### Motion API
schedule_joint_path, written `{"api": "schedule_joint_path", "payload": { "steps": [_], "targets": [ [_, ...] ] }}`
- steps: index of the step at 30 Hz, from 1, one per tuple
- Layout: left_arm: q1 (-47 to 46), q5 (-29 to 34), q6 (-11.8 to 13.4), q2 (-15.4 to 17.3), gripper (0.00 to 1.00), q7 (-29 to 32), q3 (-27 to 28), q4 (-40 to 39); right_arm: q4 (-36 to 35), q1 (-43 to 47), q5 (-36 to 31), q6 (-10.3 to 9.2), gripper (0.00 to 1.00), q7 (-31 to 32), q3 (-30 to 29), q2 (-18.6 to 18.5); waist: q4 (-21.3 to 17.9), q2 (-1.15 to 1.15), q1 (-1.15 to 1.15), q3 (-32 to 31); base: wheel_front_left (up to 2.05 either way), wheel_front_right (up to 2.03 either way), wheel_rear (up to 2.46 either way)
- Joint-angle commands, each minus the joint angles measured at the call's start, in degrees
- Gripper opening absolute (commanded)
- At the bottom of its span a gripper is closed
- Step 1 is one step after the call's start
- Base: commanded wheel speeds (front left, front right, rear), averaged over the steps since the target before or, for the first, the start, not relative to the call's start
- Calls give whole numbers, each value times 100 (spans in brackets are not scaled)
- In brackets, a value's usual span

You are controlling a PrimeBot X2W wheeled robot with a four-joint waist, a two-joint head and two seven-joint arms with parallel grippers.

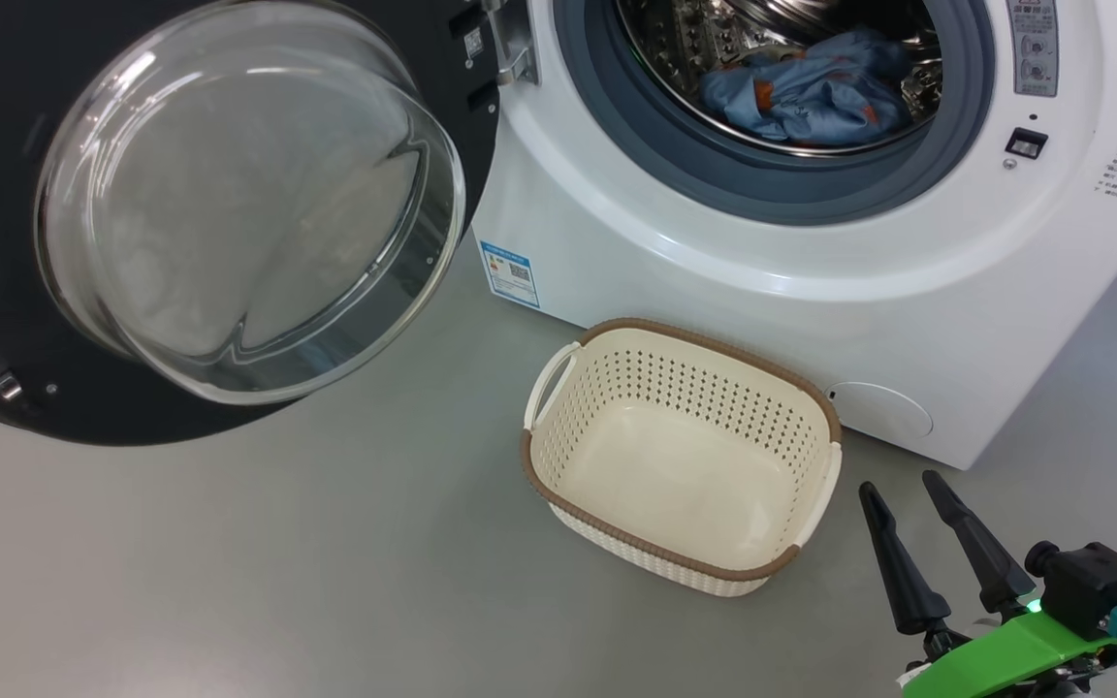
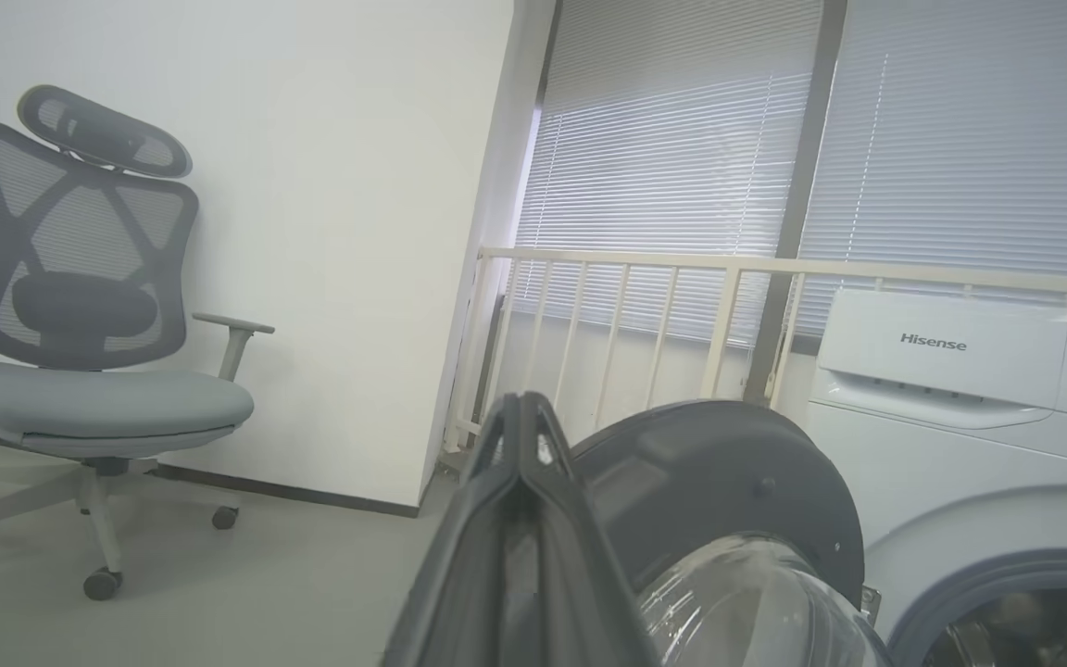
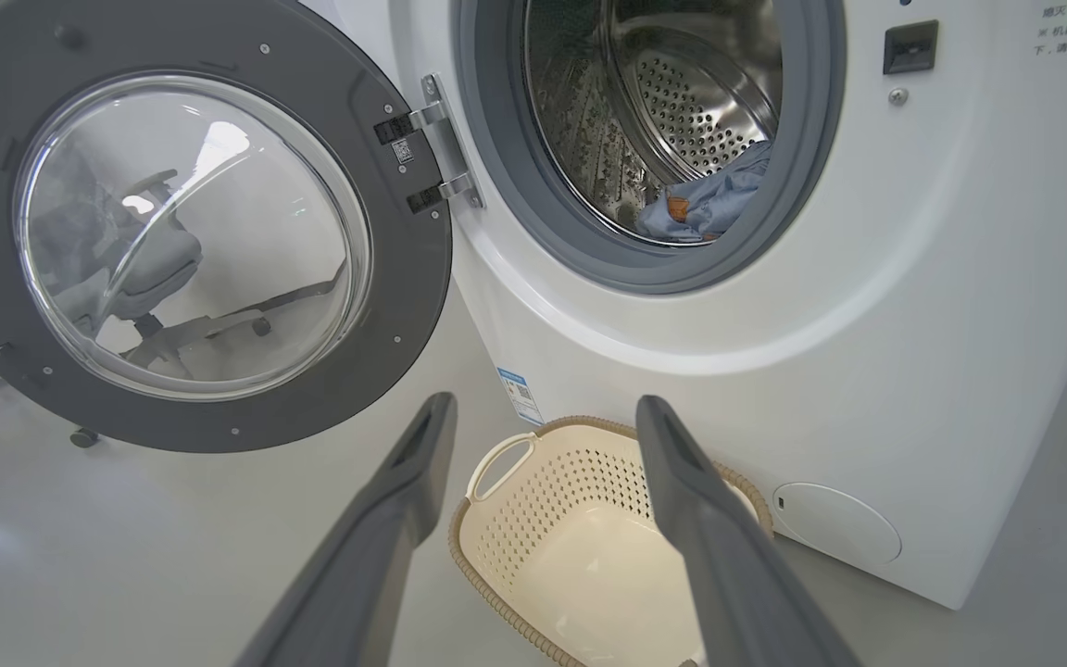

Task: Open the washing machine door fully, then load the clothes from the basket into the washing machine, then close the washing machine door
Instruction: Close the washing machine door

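While the right end effector (image 1: 898,483) stands spread, left wrist view shows left end effector (image 2: 521,408) closed.

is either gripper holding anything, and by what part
Nothing is held. The left gripper is shut on nothing; the right gripper is open and empty.

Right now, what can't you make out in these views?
Head view: top of the drum cut off by the edge; anything under the clothes hidden.
Right wrist view: near end of the basket behind the right gripper and bottom edge.
Head view: print on the washing machine too small to read.
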Motion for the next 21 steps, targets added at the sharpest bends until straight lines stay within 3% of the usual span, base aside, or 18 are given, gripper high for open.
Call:
{"api": "schedule_joint_path", "payload": {
  "steps": [1,9,15,21],
  "targets": [
    [-404,-135,-9,510,0,-29,149,29,-178,13,-96,7,100,-28,59,-7,-6,0,0,49,0,0,0],
    [-1656,-1636,-9,1585,0,181,-218,1523,-242,-19,-149,7,100,-28,30,-21,-126,0,0,281,0,0,0],
    [-2547,-3055,-9,2113,0,1462,-555,2744,-261,-117,-167,7,100,-28,69,-88,-224,0,0,455,0,0,0],
    [-3106,-3842,-9,2474,0,2638,-752,3791,-282,-236,-185,7,100,-28,129,-179,-324,0,0,645,0,0,0]
  ]
}}
